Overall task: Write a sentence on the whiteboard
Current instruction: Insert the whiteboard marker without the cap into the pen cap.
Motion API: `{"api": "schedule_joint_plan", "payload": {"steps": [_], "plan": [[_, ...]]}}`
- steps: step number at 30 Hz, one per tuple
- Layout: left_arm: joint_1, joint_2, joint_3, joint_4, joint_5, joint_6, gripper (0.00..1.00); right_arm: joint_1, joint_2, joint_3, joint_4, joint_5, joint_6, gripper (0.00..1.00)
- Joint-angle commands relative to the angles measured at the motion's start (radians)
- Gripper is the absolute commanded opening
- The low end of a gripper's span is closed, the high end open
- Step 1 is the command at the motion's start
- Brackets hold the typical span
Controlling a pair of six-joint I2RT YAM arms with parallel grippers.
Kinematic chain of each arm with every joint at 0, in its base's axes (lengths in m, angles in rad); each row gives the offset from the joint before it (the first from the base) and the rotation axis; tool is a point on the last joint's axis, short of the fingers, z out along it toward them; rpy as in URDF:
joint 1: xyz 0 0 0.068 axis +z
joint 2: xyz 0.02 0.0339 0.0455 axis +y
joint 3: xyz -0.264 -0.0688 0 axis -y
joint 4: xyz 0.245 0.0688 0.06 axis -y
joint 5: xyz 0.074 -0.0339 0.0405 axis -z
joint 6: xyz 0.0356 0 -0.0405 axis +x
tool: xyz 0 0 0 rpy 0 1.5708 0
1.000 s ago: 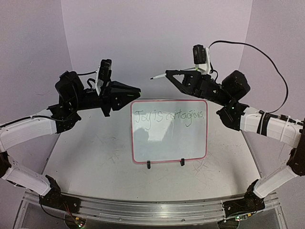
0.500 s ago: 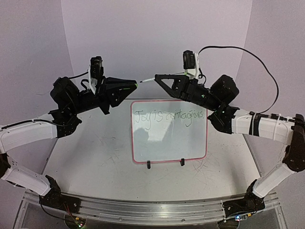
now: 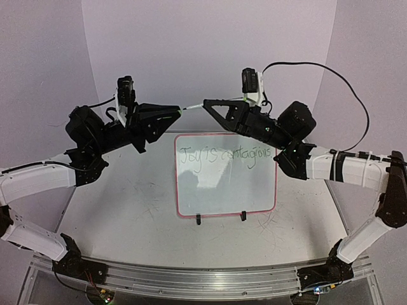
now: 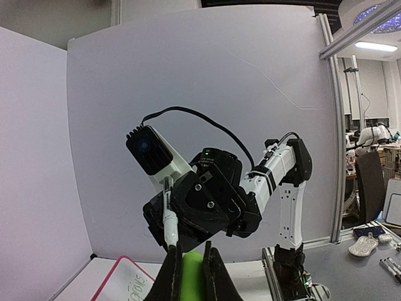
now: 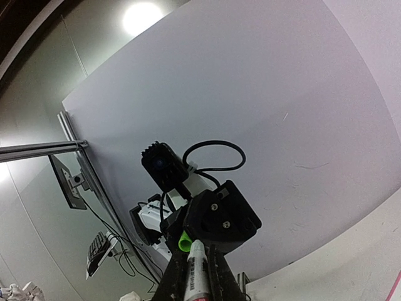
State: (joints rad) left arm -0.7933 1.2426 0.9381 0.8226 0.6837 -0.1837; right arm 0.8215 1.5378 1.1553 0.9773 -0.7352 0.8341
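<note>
The whiteboard [image 3: 226,190] stands upright mid-table on its black wire stand, red-pink rim around it. The sentence [image 3: 226,154], in thin green handwriting, reads "Joy is contagious." along its top. My right gripper [image 3: 206,103] is shut on a white marker [image 3: 193,107] that points left, above the board's top edge. My left gripper [image 3: 180,112] is shut on a green cap [image 4: 192,279]. In the left wrist view the marker [image 4: 169,219] tip touches the cap's mouth beside my left fingers [image 4: 170,269]. In the right wrist view the marker [image 5: 197,276] meets the cap [image 5: 184,241].
The grey table [image 3: 127,203] carries faint scratch marks around the board. Pale walls close the back and both sides. An aluminium rail [image 3: 191,276] runs along the near edge. A black cable [image 3: 343,76] loops above my right arm.
My right gripper has moved left toward my left gripper above the board. The marker's tip, apart from the left gripper a second ago, now meets the cap held there.
</note>
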Motion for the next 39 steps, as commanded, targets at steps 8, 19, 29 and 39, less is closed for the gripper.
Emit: {"api": "schedule_joint_plan", "payload": {"steps": [8,19,29,39], "plan": [[-0.004,-0.031,0.001,0.062,-0.017,-0.003,0.00,0.020,-0.005,0.029,0.071,-0.012,0.006,0.00],[-0.006,-0.035,-0.003,0.070,-0.012,-0.008,0.00,0.035,0.026,0.049,0.084,-0.014,0.020,0.00],[-0.009,-0.031,-0.007,0.072,-0.015,0.000,0.00,0.049,0.049,0.086,0.090,-0.003,0.022,0.00],[-0.010,-0.024,-0.023,0.073,-0.065,0.009,0.00,0.068,-0.010,0.077,-0.034,0.043,-0.124,0.00]]}}
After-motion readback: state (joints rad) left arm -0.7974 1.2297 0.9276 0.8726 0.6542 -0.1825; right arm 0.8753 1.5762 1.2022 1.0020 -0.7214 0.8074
